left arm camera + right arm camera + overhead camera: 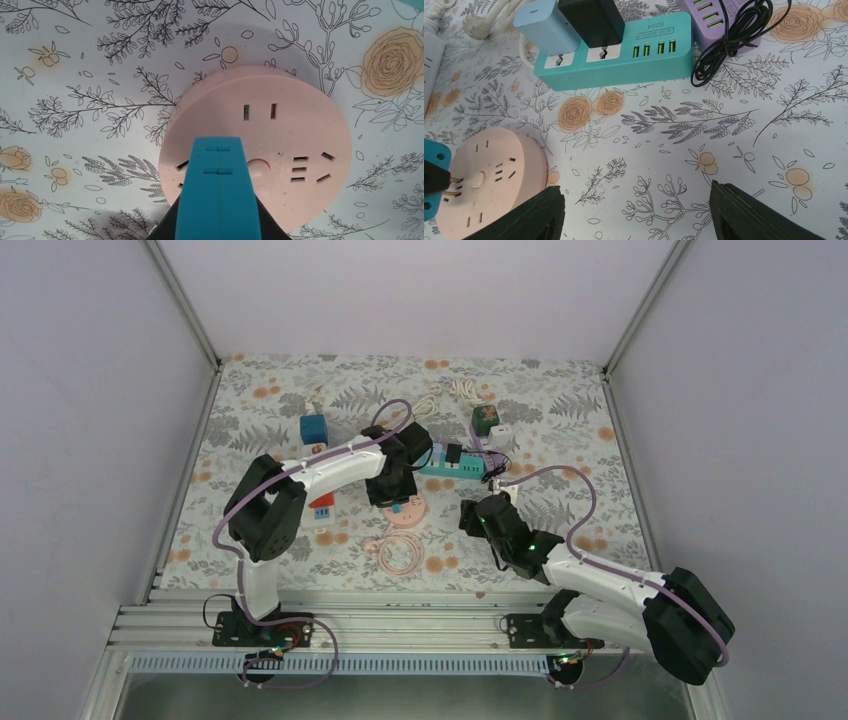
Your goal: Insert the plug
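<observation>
Left arm [320, 465] reaches far forward, elbow high, forearm angled right toward table centre, wrist bent so the tool points down. Right arm [600, 585] is folded lower, forearm running left and forward, tool held low over the floral table [560, 440], well short of the sockets.

Left gripper [393, 498] is clenched on the blue plug [218, 190]; its black fingers [167, 230] flank the plug body. Right gripper [480, 515] is spread wide, nothing between the jaws.

The plug sits over the pink round socket [300, 125], which lies flat mid-table, just in front of the teal power strip [624, 60]. The plug is a boxy blue block with a seam down its middle. The socket face shows several slot groups and a round centre button.

The left wrist view looks straight down the plug, which covers the slots on that side of the face; the prongs are hidden there. The right wrist view catches it from the side: brass prongs [453, 186] are exposed and reach the socket's face; cannot tell whether the tips are in the slots. The same view shows a black adapter [591, 20] and a light blue adapter [544, 30] plugged into the strip, and a black cord [729, 45] beside it. Only the top view shows the pink coiled cable [400, 552] near the socket.
</observation>
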